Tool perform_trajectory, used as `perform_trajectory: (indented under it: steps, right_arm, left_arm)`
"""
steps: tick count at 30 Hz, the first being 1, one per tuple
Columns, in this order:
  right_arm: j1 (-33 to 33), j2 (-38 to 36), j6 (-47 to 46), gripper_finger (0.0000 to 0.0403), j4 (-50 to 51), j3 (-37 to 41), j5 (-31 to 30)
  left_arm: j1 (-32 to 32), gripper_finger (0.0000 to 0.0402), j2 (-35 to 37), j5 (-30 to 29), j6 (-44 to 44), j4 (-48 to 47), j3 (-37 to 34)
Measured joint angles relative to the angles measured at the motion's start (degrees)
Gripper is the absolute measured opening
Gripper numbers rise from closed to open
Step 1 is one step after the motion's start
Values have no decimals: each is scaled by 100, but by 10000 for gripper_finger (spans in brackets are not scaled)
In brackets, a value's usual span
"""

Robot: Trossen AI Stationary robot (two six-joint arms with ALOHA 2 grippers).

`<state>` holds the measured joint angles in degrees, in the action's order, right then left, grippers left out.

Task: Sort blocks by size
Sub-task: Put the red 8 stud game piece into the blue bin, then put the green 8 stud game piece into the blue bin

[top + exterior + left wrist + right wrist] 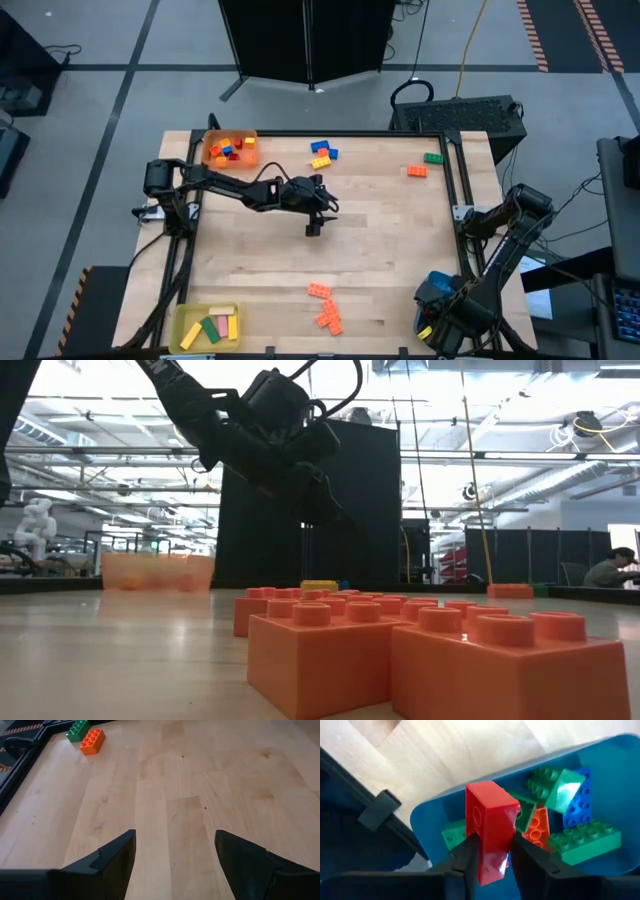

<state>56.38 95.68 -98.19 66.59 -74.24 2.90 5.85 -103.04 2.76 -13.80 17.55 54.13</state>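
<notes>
My right gripper holds a red block narrowly over the blue tray at the near right corner; I should let go only once it clears the green blocks inside. Left gripper hangs wide open mid-table. Orange blocks lie loose near the front edge, nothing blocking

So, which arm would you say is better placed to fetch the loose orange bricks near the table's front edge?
Probably the left: its gripper hangs open and empty over mid-table, with bare wood between it and the orange bricks. The right gripper is at the blue tray, a red brick between its fingers.
</notes>
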Motion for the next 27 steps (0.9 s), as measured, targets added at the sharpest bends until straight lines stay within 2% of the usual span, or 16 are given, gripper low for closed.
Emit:
perform_trajectory:
  steps: [8, 18, 22, 25, 27]
  right_arm:
    - [0, 0, -67, 136, 120, 0, 461]
    - [-61, -19, 11, 166, 1037, -2, 467]
    - [-193, -33, 173, 161, 1801, -2, 151]
    - [-378, -151, 352, 156, 2320, -2, -570]
    - [-604, -334, 510, 155, 2325, 21, -987]
  left_arm:
    - [0, 272, 0, 0, 2, -14, 0]
    - [0, 272, 0, 0, 2, 0, 0]
    - [0, 272, 0, 0, 0, 63, 0]
    - [0, 272, 0, 0, -2, 123, 0]
    - [0, 272, 0, 0, -2, 137, 0]
